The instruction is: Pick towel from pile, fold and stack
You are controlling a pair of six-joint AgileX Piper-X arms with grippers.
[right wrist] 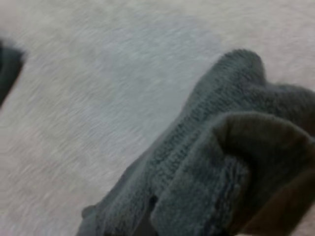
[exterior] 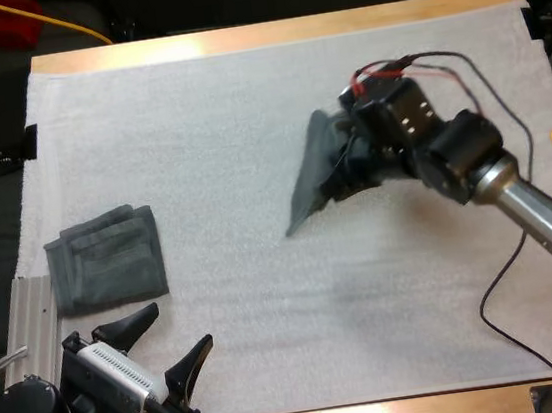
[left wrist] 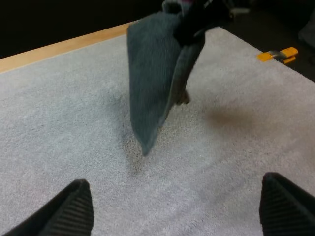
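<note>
A white mat (exterior: pixel 267 298) with a fine, nubbly pile covers almost the whole wooden table (exterior: pixel 275 33). The pale wood shows as a strip along the top of the high view and a thicker one along the bottom, with dark space beyond the far edge. A ribbed metal rail (exterior: pixel 33 317) lies along the mat's left border, low in the frame. Right of centre, the hanging towel (exterior: pixel 311 177), dark grey-green terry, droops from the right gripper (exterior: pixel 351 162) in a long tapering sheet. It is broad where it is bunched at the top and narrows to a corner pointing down and left. The left wrist view shows this towel (left wrist: pixel 152 83) as a doubled flap whose lowest corner reaches down to the mat, though contact cannot be told. The right gripper is pinched on its upper end, and the right wrist view shows the looped, fuzzy cloth (right wrist: pixel 221 162) gathered in thick rounded folds right at the fingers. At middle left of the high view the folded towel (exterior: pixel 106 258) lies flat as a near-square, its layered edges visible, well apart from the hanging one. Just below it, in the lower left corner, the left gripper (exterior: pixel 181 324) sits with its black pointed fingers (left wrist: pixel 74 211) spread wide over bare mat, their inner faces finely ridged, holding nothing.
</note>
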